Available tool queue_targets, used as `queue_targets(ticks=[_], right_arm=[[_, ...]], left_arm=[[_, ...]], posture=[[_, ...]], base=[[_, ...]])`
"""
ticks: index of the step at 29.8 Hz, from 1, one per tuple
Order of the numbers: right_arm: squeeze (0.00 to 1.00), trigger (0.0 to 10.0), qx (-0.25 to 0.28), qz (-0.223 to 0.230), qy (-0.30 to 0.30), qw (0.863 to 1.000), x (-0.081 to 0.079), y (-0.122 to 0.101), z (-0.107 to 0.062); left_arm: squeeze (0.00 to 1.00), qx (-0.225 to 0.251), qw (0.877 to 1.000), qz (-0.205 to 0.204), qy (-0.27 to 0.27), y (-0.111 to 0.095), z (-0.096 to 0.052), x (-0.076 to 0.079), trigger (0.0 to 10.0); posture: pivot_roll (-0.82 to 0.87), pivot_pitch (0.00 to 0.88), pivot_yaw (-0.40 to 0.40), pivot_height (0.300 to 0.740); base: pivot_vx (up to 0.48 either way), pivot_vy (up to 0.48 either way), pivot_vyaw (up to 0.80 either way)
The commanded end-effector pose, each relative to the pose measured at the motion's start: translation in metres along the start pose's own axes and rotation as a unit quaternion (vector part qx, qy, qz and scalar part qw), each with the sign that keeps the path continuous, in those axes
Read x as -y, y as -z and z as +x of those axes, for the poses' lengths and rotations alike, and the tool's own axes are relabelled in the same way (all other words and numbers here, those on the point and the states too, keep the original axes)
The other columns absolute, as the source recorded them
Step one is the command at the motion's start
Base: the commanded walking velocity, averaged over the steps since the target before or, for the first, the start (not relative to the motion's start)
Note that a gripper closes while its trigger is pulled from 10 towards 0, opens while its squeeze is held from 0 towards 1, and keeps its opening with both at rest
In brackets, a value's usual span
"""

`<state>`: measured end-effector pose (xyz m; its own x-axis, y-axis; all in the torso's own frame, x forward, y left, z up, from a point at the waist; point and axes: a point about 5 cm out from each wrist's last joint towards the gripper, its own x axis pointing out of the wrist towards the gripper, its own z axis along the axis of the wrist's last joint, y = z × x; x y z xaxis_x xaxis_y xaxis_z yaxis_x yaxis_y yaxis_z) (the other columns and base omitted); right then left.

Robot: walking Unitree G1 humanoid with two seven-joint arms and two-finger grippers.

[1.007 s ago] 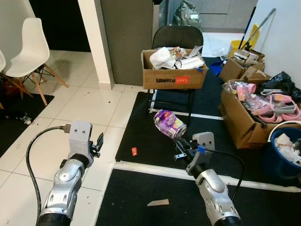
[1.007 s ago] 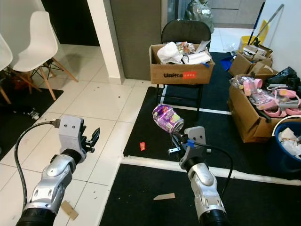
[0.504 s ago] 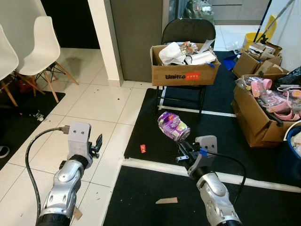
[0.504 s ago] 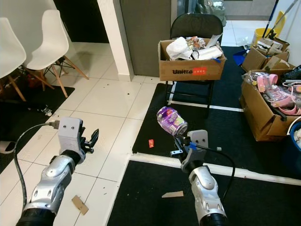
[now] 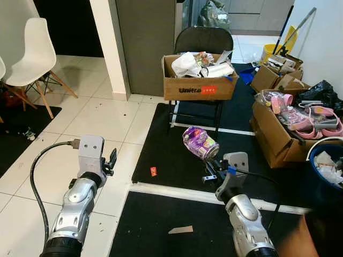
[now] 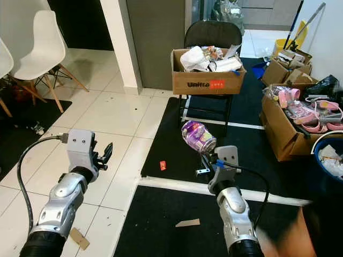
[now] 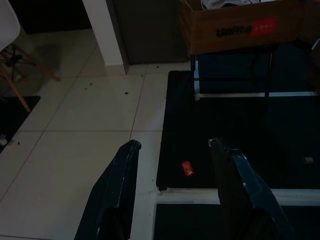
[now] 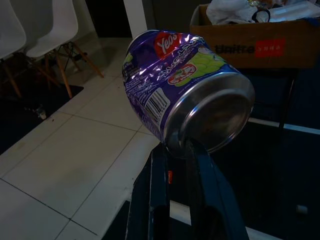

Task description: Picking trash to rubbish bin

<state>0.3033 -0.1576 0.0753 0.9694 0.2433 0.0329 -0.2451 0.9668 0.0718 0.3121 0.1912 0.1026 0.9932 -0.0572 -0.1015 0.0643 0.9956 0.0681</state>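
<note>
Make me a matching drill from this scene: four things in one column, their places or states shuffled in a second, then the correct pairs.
1. crumpled purple drink can
2. brown cardboard box of rubbish
3. small red wrapper
4. left tool

A. on the black folding chair
B. open, holding nothing
C. pinched in the right tool
D. lying on the black mat

Pairs: 1-C, 2-A, 3-D, 4-B

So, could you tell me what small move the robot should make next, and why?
Probably carry the purple can toward the blue bin on the robot's right. The right gripper is shut on the can's rim, and the bin already holds trash.
</note>
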Motion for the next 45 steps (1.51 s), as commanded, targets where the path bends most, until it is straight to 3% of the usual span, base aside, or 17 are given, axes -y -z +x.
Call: queue_targets(ticks=[1, 22, 45], right_arm=[[0.00, 10.0, -0.014, 0.002, -0.004, 1.000, -0.003, 0.005, 0.000], [0.00, 10.0, -0.035, 0.004, -0.005, 0.999, 0.000, 0.007, 0.000], [0.00, 10.0, -0.056, 0.007, 0.014, 0.998, 0.007, 0.015, -0.003]], left_arm=[[0.00, -0.018, 1.000, -0.002, -0.005, 0.009, -0.004, -0.002, 10.0], [0.00, -0.025, 0.999, 0.000, -0.023, 0.015, -0.009, -0.005, 10.0], [0.00, -0.038, 0.999, 0.009, -0.025, 0.019, -0.010, -0.003, 10.0]], posture=[[-0.02, 0.080, 0.028, 0.740], [-0.02, 0.091, 0.008, 0.740], [-0.01, 0.060, -0.014, 0.740]], base=[[0.000, 0.000, 0.00], [0.000, 0.000, -0.75], [0.000, 0.000, 0.00]])
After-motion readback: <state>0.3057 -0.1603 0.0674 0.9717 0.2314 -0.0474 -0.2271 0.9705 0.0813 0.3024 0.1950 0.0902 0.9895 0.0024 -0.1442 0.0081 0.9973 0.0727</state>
